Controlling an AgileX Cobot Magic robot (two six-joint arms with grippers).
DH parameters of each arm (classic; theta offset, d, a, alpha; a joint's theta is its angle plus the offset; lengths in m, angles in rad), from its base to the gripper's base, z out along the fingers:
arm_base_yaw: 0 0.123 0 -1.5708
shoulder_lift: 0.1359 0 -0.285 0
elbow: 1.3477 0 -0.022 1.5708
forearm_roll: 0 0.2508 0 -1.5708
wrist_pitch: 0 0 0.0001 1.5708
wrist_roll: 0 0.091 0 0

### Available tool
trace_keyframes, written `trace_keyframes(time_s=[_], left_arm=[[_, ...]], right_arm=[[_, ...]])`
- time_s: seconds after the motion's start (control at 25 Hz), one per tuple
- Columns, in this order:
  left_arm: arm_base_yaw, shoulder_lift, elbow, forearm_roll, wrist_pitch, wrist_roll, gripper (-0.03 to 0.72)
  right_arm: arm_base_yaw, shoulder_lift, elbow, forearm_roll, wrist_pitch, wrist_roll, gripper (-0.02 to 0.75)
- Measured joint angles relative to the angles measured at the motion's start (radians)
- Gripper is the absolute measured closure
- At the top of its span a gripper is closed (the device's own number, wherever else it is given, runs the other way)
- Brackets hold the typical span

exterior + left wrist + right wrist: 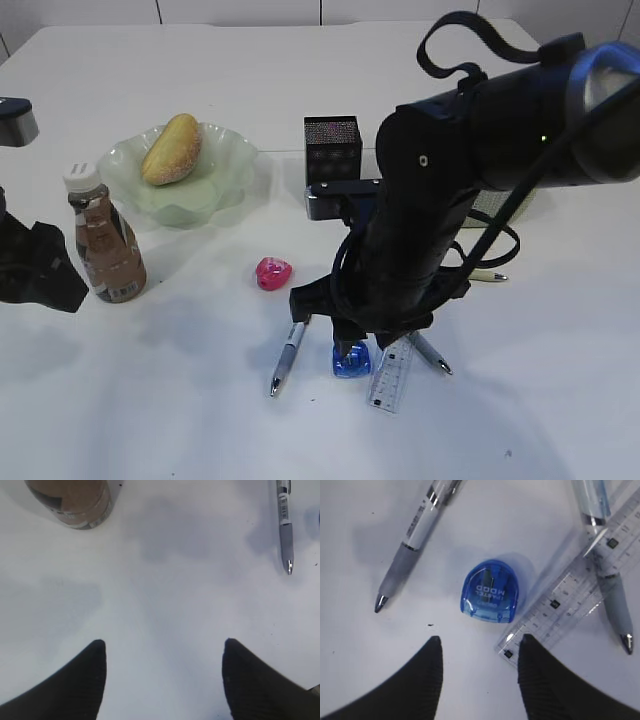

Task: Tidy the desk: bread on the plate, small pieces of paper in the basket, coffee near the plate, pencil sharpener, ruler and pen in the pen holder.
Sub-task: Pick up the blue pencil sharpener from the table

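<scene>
Blue sharpener [490, 594] lies just ahead of right pincer [479, 652].

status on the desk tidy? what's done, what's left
Done: bread sits on the plate; coffee bottle stands beside it. In hand: right gripper hovers open over the blue sharpener, not gripping yet. Left gripper is open, idle. Left: pink sharpener, ruler and pens lie on the table, none in the pen holder.

You're working over a plain white table [150, 400] with a matte top; soft grey shadows pool on it below and beside the end effector. Past the table's far edge, beyond the end effector, pale wall panels [240, 10] with thin dark seams run across.
</scene>
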Motion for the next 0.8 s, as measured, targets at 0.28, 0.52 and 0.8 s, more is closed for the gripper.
trace_keyframes(time_s=[0.28,0.52,0.8], left_arm=[[0.000,0.000,0.000,0.000,0.010,0.000,0.179],[0.000,0.000,0.000,0.000,0.023,0.000,0.179],[0.000,0.000,0.000,0.000,0.025,0.000,0.179]], right_arm=[[0.000,0.060,0.000,0.041,-0.004,0.063,0.267],[0.000,0.079,0.000,0.041,-0.034,0.102,0.262],[0.000,0.109,0.000,0.041,-0.043,0.128,0.260]])
